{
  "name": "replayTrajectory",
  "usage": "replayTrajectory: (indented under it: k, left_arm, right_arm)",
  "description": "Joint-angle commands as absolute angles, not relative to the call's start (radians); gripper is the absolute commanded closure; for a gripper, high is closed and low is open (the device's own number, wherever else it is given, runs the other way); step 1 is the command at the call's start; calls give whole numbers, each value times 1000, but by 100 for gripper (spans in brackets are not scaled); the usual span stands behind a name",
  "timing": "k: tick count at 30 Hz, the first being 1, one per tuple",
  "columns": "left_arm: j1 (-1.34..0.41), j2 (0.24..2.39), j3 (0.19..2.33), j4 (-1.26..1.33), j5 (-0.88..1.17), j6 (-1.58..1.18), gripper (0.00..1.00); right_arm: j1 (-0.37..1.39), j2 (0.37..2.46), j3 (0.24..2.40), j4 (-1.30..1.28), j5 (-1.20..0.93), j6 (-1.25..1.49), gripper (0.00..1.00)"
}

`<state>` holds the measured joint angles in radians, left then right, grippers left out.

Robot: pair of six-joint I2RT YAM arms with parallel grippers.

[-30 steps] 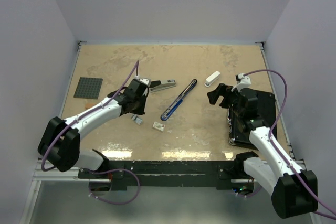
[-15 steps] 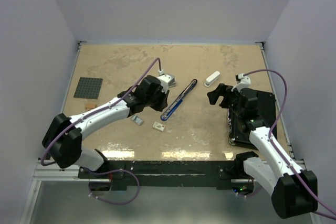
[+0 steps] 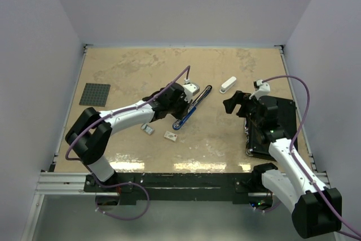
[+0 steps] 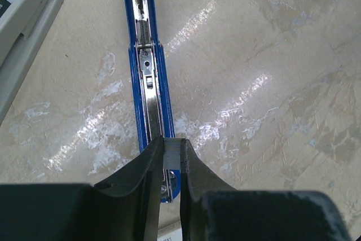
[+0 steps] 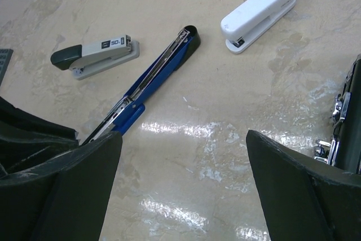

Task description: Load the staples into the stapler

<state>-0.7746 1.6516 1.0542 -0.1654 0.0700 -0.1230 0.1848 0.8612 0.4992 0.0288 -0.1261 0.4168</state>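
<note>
The blue stapler [image 3: 193,107] lies open flat mid-table, its metal channel up [image 4: 148,71]. My left gripper [image 3: 181,105] is over the stapler's near end. It is shut on a small grey strip of staples [image 4: 172,153] pinched between the fingertips, just above the channel. The whitish staple box [image 3: 170,136] and the small grey tray piece [image 3: 148,129] lie on the table nearer the arms. My right gripper [image 3: 237,103] is open and empty to the right of the stapler [image 5: 152,80].
A white stapler [image 3: 228,84] lies at the back right. A grey and black stapler [image 5: 96,56] lies left of the blue one, under my left arm in the top view. A black case [image 3: 273,125] is at the right, and a grey baseplate [image 3: 95,94] at the left.
My left arm has swung right, from beside the grey stapler and tray piece to over the blue stapler's near end. The right arm has not moved.
</note>
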Motion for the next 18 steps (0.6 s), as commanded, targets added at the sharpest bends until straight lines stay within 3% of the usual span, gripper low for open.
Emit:
replayTrajectory:
  k: [1,18]
  left_arm:
    - [-781,1687,1117,-129,72,-75,99]
    - [-779,1746,1140,-189,3,-49,100]
  right_arm:
    - [187,842,503,28,-132,397,3]
    - [187,864,506,40,-132,393,3]
